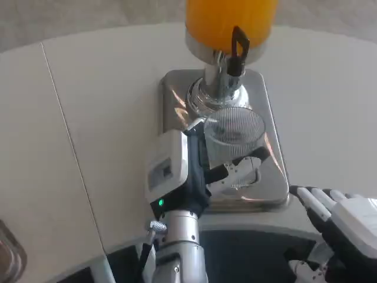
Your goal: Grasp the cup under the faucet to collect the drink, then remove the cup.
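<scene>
A clear ribbed cup (234,133) is held empty above the steel drip tray (172,94) of the drink dispenser, just in front of the black-handled faucet (236,50). My left hand (194,171) grips the cup from its left and near side, fingers wrapped around its wall. The dispenser's tank (230,17) is full of orange drink. My right hand (339,218) hovers at the table's near right edge, fingers apart and holding nothing.
The white round table (88,106) has a seam running down its left part. A metal tray (10,256) sits at the lower left corner. The table's near edge curves just below the tray.
</scene>
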